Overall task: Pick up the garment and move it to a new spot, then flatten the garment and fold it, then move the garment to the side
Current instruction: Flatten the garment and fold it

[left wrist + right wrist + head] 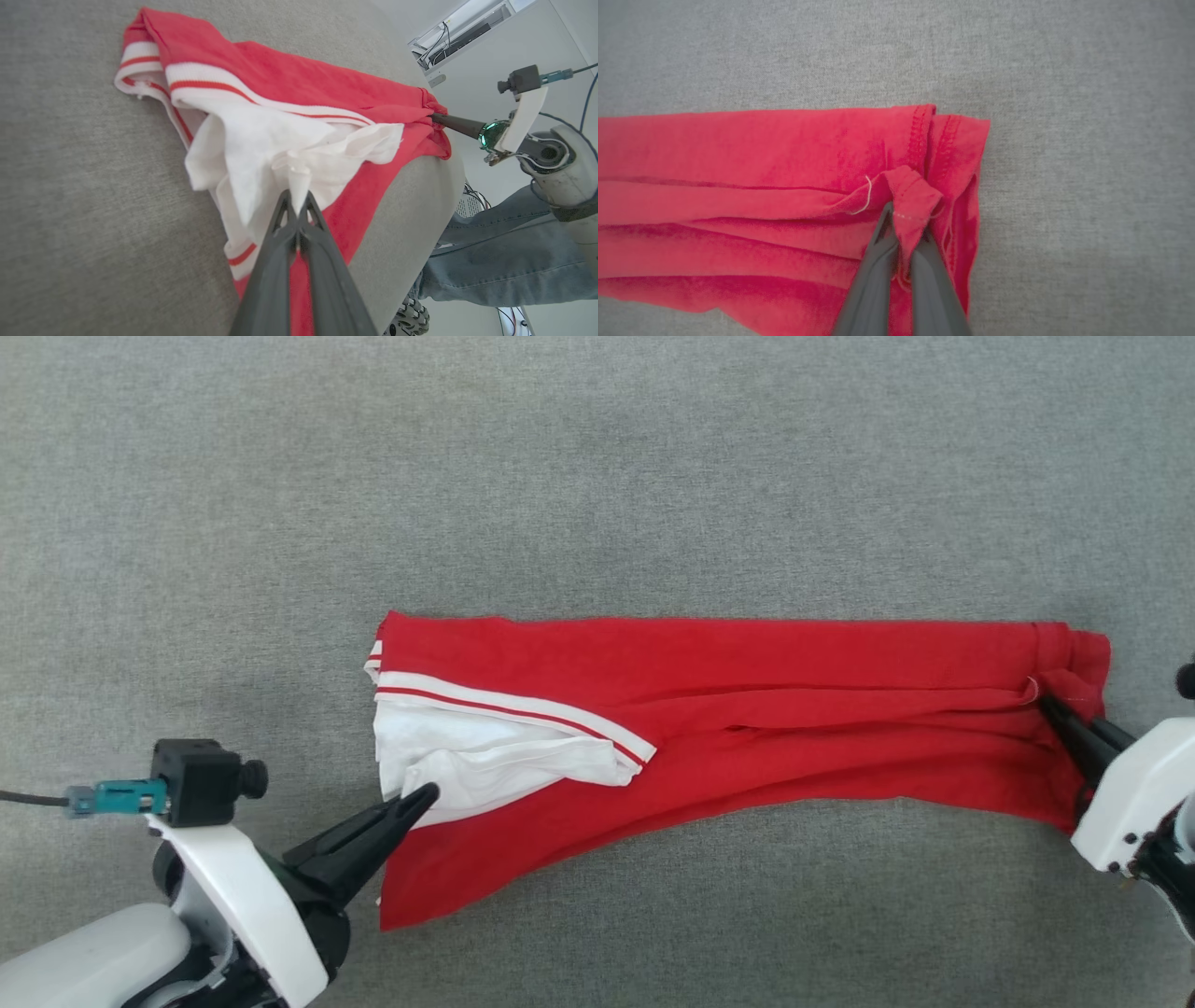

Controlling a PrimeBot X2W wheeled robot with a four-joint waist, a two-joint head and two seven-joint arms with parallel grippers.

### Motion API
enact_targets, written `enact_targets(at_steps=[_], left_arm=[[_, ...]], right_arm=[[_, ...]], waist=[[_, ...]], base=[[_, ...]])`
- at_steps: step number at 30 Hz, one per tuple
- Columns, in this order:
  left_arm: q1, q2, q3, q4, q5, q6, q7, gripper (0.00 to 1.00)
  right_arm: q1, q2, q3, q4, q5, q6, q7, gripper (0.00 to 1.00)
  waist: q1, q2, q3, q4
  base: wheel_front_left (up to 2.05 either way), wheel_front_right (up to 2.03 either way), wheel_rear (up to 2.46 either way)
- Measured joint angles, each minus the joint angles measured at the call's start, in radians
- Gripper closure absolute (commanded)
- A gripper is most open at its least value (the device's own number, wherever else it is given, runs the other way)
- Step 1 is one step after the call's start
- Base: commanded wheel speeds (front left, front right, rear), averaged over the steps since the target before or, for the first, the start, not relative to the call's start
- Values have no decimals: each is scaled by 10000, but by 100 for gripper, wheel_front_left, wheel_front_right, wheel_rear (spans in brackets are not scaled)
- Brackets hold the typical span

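The garment, a red jersey with a white sleeve and red-and-white trim, lies stretched into a long band across the grey surface; its lettering is hidden. My left gripper is shut on the white sleeve cloth at the band's left end, with a white pinch between its fingers. At the right end my right gripper is shut on a fold of the red hem. The garment runs from my left gripper to my right gripper in the left wrist view.
The grey fabric surface spreads wide on all sides of the garment. Its edge shows in the left wrist view, and past it a person's legs in blue jeans and equipment on a pale wall.
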Motion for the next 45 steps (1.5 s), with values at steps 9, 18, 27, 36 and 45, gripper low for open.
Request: enact_targets(at_steps=[9, 18, 27, 36, 45], left_arm=[[519, -520, 1064, 359, 196, 2, -13, 0], [3157, -2640, 5093, 1248, 1956, 0, -15, 0], [5073, -5400, 8717, 2819, 6769, 2, -27, 0], [5662, -6627, 10153, 2681, 9808, 0, -29, 0], [5875, -6989, 10600, 2610, 10088, 0, -29, 0]], right_arm=[[-82, -86, -215, 301, 142, -2, -284, 0], [7, 25, -855, 1269, 253, 0, 146, 0], [-268, -4, -1377, 2719, 290, 0, 291, 0], [-419, -69, -1463, 3287, 324, -2, 474, 97], [-556, 0, -1678, 3335, 481, 31, 416, 100]], waist=[[0, 0, -144, 70], [0, 0, -514, 639], [0, 0, -926, 1527], [0, 1, -1229, 1903], [0, 0, -1295, 1774]], base=[[0, 0, 0], [0, 0, 0], [0, 0, 0], [0, 0, 0], [0, 0, 0]])
